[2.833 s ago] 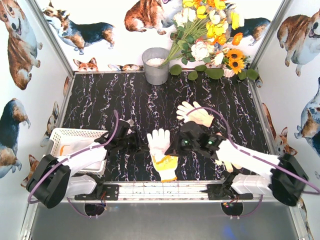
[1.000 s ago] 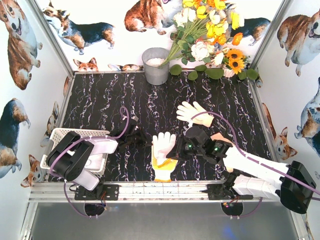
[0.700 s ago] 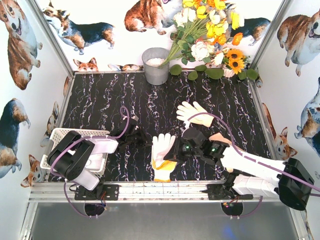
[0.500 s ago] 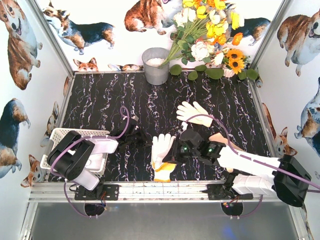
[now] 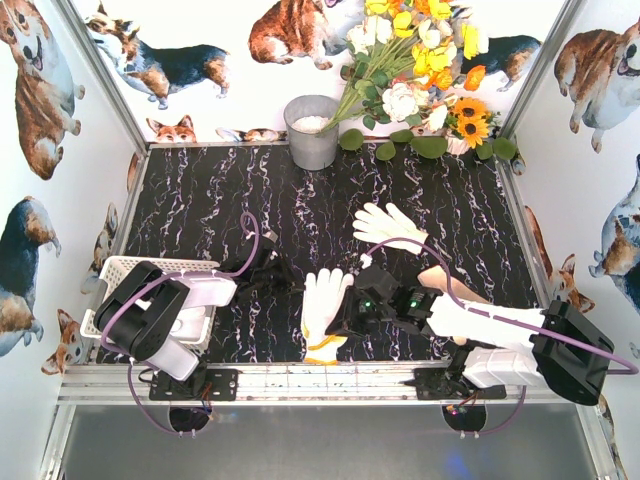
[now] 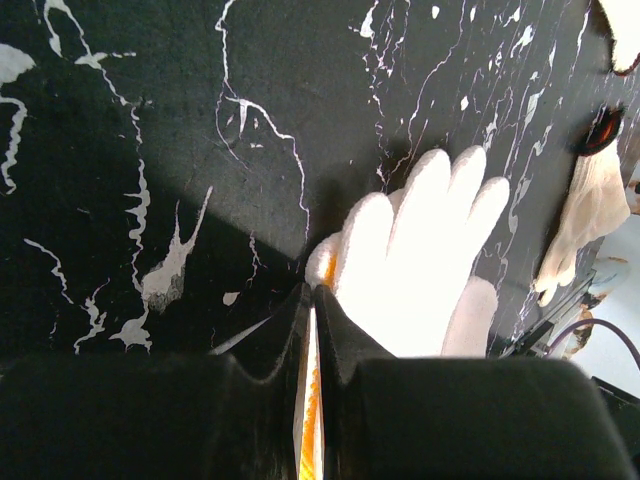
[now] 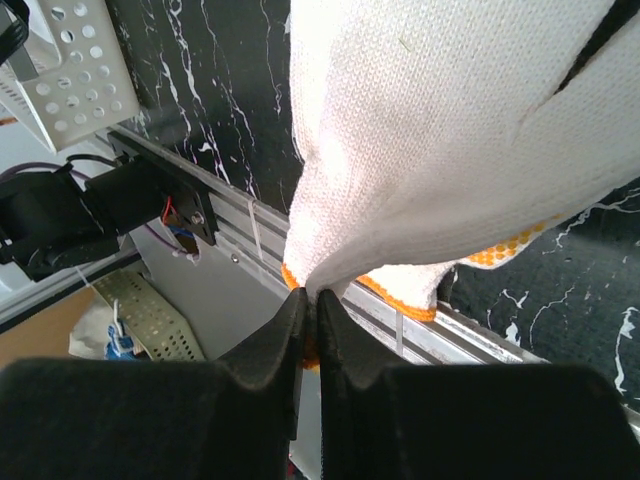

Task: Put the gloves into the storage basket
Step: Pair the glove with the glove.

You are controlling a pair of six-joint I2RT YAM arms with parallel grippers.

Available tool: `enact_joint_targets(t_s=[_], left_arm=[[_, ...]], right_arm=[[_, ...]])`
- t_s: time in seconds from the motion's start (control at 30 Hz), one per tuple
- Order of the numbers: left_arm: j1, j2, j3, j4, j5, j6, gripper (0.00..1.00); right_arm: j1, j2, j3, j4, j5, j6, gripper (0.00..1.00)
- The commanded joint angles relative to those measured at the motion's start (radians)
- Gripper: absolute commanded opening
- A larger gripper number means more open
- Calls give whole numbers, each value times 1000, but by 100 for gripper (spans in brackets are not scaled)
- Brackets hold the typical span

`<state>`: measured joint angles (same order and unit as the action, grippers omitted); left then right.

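Observation:
A white glove [image 5: 322,295] with an orange cuff lies at the table's near middle. It also shows in the left wrist view [image 6: 420,270] and the right wrist view [image 7: 430,130]. My right gripper [image 5: 340,320] [image 7: 308,293] is shut on its cuff end and holds that end up over the near rail. My left gripper [image 5: 293,284] [image 6: 310,290] is shut at the glove's left edge, with a thin white and orange strip between the jaws. A second white glove [image 5: 385,225] [image 6: 592,210] lies farther back. A cream glove [image 5: 450,283] lies partly under my right arm. The storage basket [image 5: 125,268] [image 7: 70,70] sits at the near left, mostly hidden by my left arm.
A grey metal bucket [image 5: 312,130] and a bunch of flowers [image 5: 420,70] stand at the back. The metal rail [image 5: 330,375] [image 7: 230,250] runs along the near edge, right under the lifted cuff. Printed walls close in both sides.
My right gripper has drawn the glove's cuff toward the near edge and slightly left, straightening the glove out. My left arm folded back earlier and has stayed still over the last second.

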<state>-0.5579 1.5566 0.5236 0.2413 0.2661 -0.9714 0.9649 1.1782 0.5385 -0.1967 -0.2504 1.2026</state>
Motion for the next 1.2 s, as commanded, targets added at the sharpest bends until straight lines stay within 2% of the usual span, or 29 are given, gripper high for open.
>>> enact_joint_targets(t_s=[0.0,0.47,1.0,1.07,1.17], left_arm=[[-5,24,-25,-120,-77,37,0],[-5,15,-29,-127,-79,38,0],[-5,0,-31,-130,-84,37,0],[-5,-1,-31,-130,-84,38,0],[-5,-7,-30,-129,-84,36,0]], right_arm=[[24,-12,2,48,-14,22,9],[58,2,24,38,-15,24,10],[95,122,92,94,-77,11,11],[100,138,103,102,-81,6,15],[103,162,114,111,-92,3,30]])
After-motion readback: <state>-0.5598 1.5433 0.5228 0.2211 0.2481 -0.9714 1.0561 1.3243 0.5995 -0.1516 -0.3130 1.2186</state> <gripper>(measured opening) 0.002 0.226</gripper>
